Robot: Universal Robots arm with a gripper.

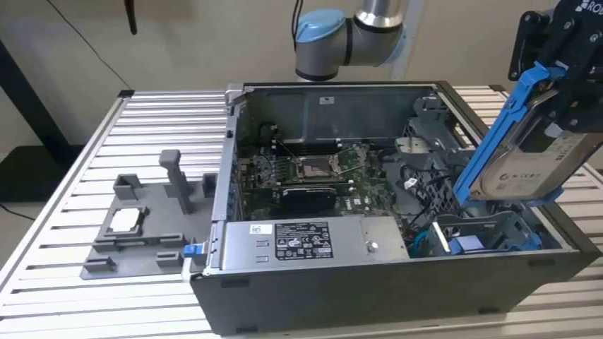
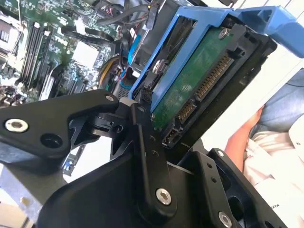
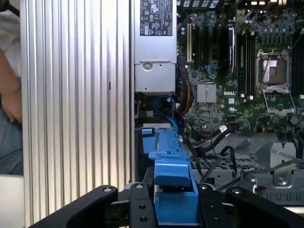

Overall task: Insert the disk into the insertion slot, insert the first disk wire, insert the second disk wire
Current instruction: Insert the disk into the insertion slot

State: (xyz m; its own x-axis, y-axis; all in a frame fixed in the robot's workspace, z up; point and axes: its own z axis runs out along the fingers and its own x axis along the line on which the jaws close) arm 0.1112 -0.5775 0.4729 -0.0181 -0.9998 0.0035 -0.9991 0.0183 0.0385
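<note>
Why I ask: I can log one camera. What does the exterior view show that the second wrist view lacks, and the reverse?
Exterior view: the whole open computer case, the grey fixture beside it on the slatted table, and the white label on the disk. Second wrist view: the disk's green circuit board, its connector pins and a person's arm. Both: the gripper shut on the disk, tilted above the case, and the motherboard.

A grey fixture sits on the slatted table.
</note>
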